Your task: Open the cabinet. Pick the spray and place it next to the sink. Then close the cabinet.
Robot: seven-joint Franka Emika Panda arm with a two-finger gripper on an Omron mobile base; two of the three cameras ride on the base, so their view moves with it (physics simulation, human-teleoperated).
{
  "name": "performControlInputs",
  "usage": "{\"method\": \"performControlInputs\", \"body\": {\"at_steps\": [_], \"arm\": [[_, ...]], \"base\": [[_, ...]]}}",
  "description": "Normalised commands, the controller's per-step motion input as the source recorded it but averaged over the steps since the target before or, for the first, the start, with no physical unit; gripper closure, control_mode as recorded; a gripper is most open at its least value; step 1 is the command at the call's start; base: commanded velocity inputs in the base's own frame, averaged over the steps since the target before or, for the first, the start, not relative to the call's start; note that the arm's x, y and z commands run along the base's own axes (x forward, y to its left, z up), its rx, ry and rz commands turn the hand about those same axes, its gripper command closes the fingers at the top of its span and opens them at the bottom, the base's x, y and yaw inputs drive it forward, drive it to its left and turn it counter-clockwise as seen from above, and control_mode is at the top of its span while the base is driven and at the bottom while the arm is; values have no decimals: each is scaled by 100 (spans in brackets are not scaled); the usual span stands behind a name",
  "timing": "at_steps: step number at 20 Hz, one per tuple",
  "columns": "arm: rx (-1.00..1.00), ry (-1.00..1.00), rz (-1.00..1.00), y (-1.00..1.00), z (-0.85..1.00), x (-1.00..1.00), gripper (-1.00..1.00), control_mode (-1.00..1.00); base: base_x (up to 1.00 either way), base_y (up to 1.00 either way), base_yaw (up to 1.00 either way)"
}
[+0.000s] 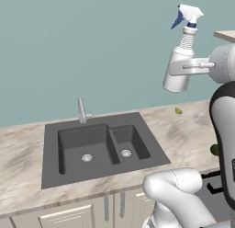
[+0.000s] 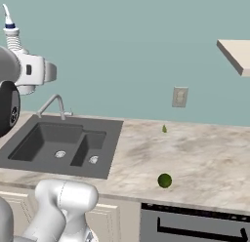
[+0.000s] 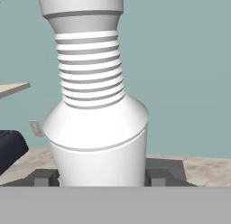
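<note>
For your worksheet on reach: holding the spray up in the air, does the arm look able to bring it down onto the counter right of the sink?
Probably yes. The gripper holds the spray high up in front of the sink; nothing stands between the spray and the counter right of the sink.

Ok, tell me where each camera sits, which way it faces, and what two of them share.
Left base view: behind-left of the arm, facing the sink and wall; arm at right, gripper holding the spray.
Right base view: behind-right, facing the counter; arm at left.
Hand view: on the hand, looking along the gripper at the spray's body, wall behind.
Both base views share the sink, faucet and spray.
</note>
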Motion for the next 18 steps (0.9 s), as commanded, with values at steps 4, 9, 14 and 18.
{"method": "performControlInputs", "body": {"at_steps": [4, 9, 14, 18], "arm": [[0, 0, 0, 0, 0, 0, 100, 100], [0, 0, 0, 0, 0, 0, 100, 100], [0, 0, 0, 0, 0, 0, 100, 100], [0, 0, 0, 0, 0, 0, 100, -100]], "base": [[9, -7, 0], [0, 0, 0], [0, 0, 0], [0, 0, 0]]}}
